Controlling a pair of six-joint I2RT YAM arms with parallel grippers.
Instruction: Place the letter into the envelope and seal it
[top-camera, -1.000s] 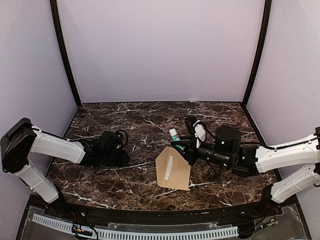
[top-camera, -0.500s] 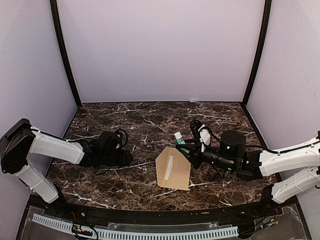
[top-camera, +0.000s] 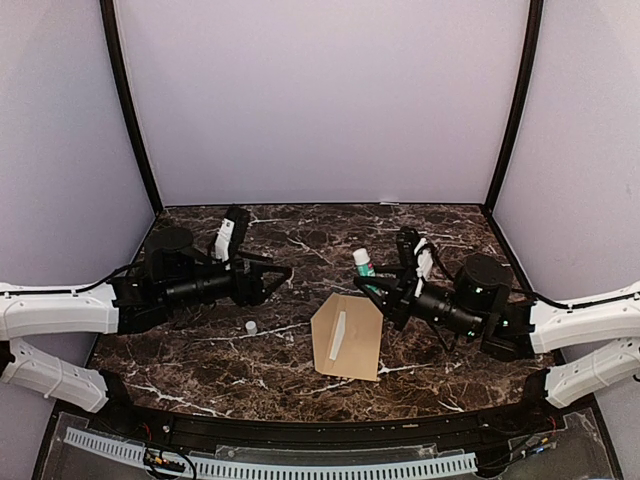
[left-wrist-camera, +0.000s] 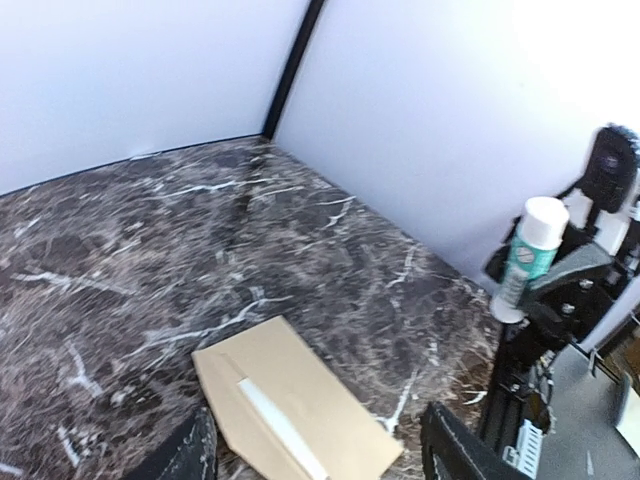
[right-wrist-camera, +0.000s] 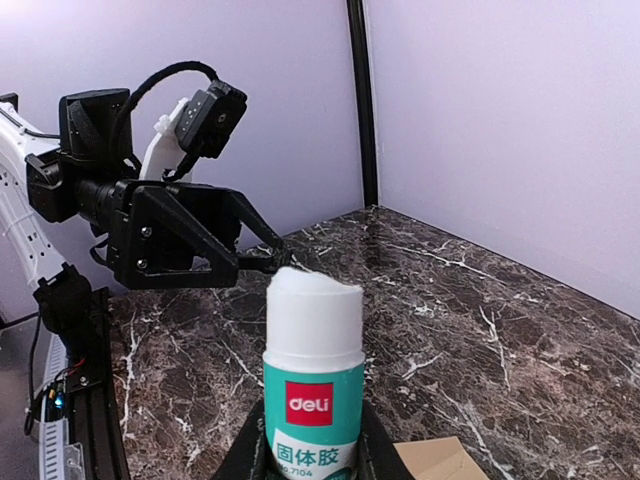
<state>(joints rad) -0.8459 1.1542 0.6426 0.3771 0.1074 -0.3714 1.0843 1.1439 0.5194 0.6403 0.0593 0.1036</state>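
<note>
1. The envelope (top-camera: 355, 345) lies flat on the table (top-camera: 300, 235), near the front edge and about midway between the two arms. Its pointed end faces the far side.
2. The letter shows in no view as a separate sheet. A pale strip runs along the envelope's middle; it may be the letter's edge or a seal strip, and the pictures are too coarse to tell which.
3. The right gripper (top-camera: 372, 283) is clamped on an upright glue stick (top-camera: 362, 263), uncapped, its white top bare. A small white cap (top-camera: 250, 327) lies on the table left of the envelope.
4. The left gripper (top-camera: 278, 272) holds nothing; its wrist view shows the fingers well apart.
5. The key relation: the envelope's point lies just below and to the near-left of the glue stick, so the right arm is much the nearer. The left gripper hangs well off to the left and further back. To glue the flap, the stick would likely have to tip down and come toward the bases.
6. The top view alone shows the cap and the whole envelope. The right wrist view alone shows the bare glue tip and only a corner of the envelope. The left wrist view shows the strip most clearly.
</note>
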